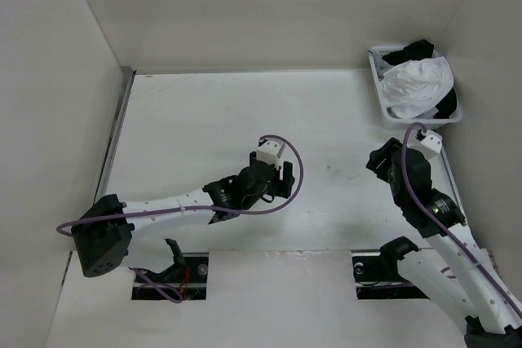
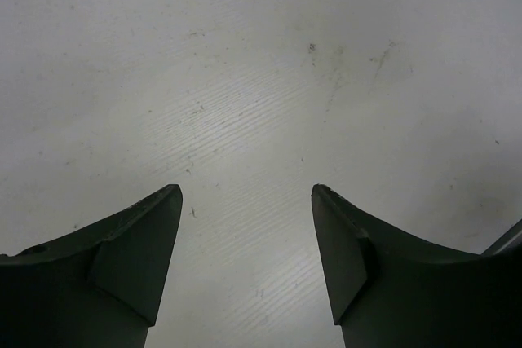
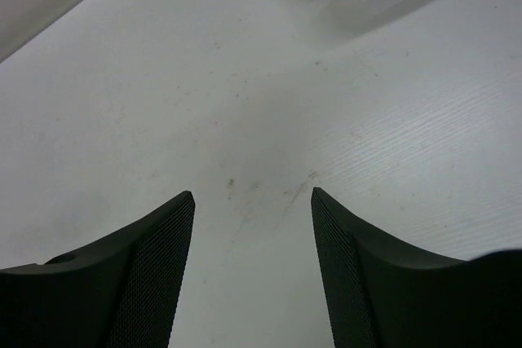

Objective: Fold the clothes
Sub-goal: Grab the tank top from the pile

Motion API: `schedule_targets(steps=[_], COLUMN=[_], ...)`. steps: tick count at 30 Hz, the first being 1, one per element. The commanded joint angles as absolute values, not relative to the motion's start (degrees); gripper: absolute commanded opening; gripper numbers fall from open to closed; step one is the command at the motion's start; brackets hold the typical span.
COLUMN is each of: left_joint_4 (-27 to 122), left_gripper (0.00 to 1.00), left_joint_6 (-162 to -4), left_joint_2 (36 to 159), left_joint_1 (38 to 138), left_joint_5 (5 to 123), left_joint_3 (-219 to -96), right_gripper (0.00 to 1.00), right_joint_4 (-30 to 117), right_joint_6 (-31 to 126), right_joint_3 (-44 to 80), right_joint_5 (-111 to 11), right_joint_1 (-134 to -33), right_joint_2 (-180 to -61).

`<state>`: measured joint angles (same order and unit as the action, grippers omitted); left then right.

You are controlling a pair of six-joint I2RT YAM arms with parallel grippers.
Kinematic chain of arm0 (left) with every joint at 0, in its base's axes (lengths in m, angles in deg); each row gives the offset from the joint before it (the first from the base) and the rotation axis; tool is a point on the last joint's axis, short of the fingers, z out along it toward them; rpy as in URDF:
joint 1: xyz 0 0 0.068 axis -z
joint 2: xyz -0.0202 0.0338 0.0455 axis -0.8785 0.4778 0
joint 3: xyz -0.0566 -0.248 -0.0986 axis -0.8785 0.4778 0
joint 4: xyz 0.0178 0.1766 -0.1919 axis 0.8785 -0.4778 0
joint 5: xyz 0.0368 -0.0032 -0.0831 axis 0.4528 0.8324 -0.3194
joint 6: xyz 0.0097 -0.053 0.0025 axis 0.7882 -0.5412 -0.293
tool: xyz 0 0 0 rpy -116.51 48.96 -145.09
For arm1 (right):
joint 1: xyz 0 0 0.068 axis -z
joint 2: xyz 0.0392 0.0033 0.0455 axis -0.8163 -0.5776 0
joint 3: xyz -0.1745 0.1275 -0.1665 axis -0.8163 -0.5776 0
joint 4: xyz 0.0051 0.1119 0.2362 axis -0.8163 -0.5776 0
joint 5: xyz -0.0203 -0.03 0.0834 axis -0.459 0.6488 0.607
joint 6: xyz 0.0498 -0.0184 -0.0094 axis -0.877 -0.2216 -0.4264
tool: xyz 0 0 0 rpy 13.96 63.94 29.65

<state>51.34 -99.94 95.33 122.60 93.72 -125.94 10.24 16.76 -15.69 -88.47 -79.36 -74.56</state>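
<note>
Clearly, the left gripper (image 2: 245, 191) and right gripper (image 3: 253, 195) both gape wide, empty. I'd reach the right one into the basket (image 1: 378, 94) and pinch only the top (image 1: 418, 81).

Around me spreads a white table (image 1: 204, 120), faintly scuffed and speckled, boxed in by a plain pale back wall (image 1: 269, 6), a left wall (image 1: 49, 120) and a right wall (image 1: 489, 79), a metal strip (image 1: 117, 140) edging its left side, the light soft and even.
</note>
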Motion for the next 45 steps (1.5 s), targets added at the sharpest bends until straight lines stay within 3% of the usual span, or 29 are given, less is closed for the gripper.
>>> schedule_targets(steps=[1, 3, 6, 8, 10, 11, 13, 16, 21, 24, 29, 41, 45], left_joint_4=[56.1, 58.7, 64.4, 68.9, 71.7, 72.6, 74.2, 76.0, 77.4, 79.1, 79.9, 82.5, 82.9], left_gripper=[0.64, 0.64, 0.58, 0.43, 0.18, 0.11, 0.08, 0.13, 0.38, 0.46, 0.49, 0.49, 0.49], left_joint_6=[-100.5, -100.7, -100.5, -99.8, -99.7, -100.1, -100.3, -101.5, -104.5, -105.1, -105.1, -105.5, -105.6], left_joint_2=[95.8, 96.5, 96.2, 95.2, 94.1, 93.3, 92.0, 90.5, 89.7, 90.7, 92.6, 97.2, 97.5], left_joint_1=[121.2, 120.8, 120.7, 120.7, 120.3, 120.0, 119.6, 117.3, 113.8, 113.4, 113.2, 112.4, 112.3], left_joint_5=[90.3, 88.8, 88.4, 88.0, 87.3, 87.2, 87.3, 87.0, 83.6, 81.9, 81.7, 80.7, 80.4], left_joint_3=[-129.2, -128.5, -125.7, -123.2, -121.2, -120.1, -117.9, -114.9, -113.2, -112.7, -112.8, -113.2, -113.2], right_gripper=[0.59, 0.48, 0.21, 0.09, 0.04, 0.03, 0.03, 0.13, 0.4, 0.46, 0.47, 0.32, 0.34], right_joint_4=[17.6, 19.9, 23.6, 25.8, 27.6, 28.7, 31.5, 35.3, 38.0, 38.9, 38.8, 38.0, 37.8], right_joint_6=[19.1, 19.9, 20.8, 20.6, 21.0, 21.3, 21.7, 21.3, 23.2, 25.1, 26.7, 27.8, 27.6], right_joint_3=[-16.4, -16.6, -15.4, -13.4, -10.3, -8.6, -5.5, -1.3, 7.3, 12.5, 18.7, 27.6, 28.2], right_joint_5=[-87.1, -84.8, -79.7, -77.3, -77.0, -77.2, -77.2, -75.8, -73.5, -71.2, -66.8, -64.9, -65.6], right_joint_1=[-75.3, -72.5, -67.3, -63.6, -59.5, -57.1, -51.6, -44.5, -38.2, -35.3, -32.4, -32.3, -32.3], right_joint_2=[-76.1, -78.0, -82.2, -85.7, -90.0, -92.2, -97.4, -106.7, -119.9, -127.1, -135.2, -145.2, -146.2])
